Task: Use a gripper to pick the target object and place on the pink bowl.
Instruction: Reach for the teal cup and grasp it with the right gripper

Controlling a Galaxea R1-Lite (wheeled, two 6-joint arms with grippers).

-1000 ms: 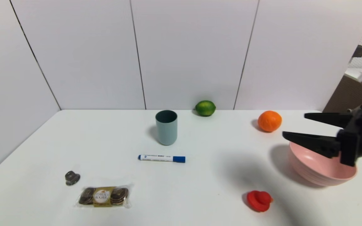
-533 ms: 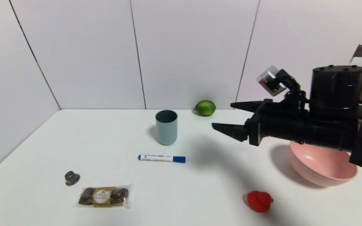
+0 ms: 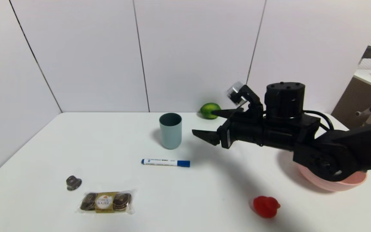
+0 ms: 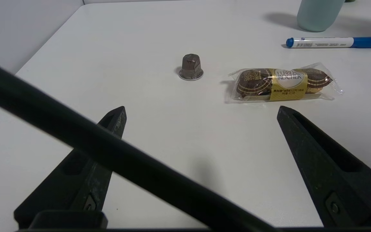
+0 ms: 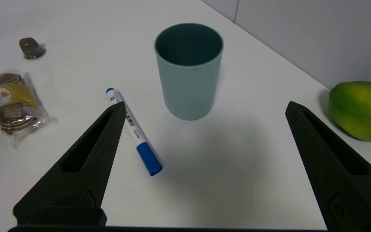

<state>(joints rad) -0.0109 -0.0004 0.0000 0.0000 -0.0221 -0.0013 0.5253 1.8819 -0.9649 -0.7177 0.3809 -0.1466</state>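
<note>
**Ana:** Head view has the cup (image 3: pixel 170 130) standing upright on the counter (image 3: pixel 108 145), toward twelve o'clock from the marker (image 3: pixel 166 162). The right claw (image 3: pixel 209 124) is at the cup's three o'clock, near it but not touching, fingers spread wide with nothing between them.

**Ben:** And the bowl (image 3: pixel 349 182)?

**Ana:** Well apart, out at four o'clock from the cup, mostly hidden under the right arm. The lime (image 3: pixel 210 111) sits by the wall, toward one o'clock from the cup.

**Ben:** From the right wrist camera the cup (image 5: pixel 188 71) is straight ahead, lined up with the gap of the claw (image 5: pixel 204 104), the marker (image 5: pixel 134 132) lying beside one finger and the lime (image 5: pixel 361 109) beyond the other.

**Ana:** How do you reckon the cup handles?

**Ben:** Looks like smooth, stiff plastic, empty, so probably light and a little slippery. I'd take it across the straight side wall around mid-height. Too near the rim and a thin wall might flex or the cup could tip.

**Ana:** The left claw (image 4: pixel 201 111)?

**Ben:** Idle, hanging spread open over the counter's near left part, close to the chocolates (image 4: pixel 283 84) and the little capsule (image 4: pixel 190 67), nothing in it.
</note>
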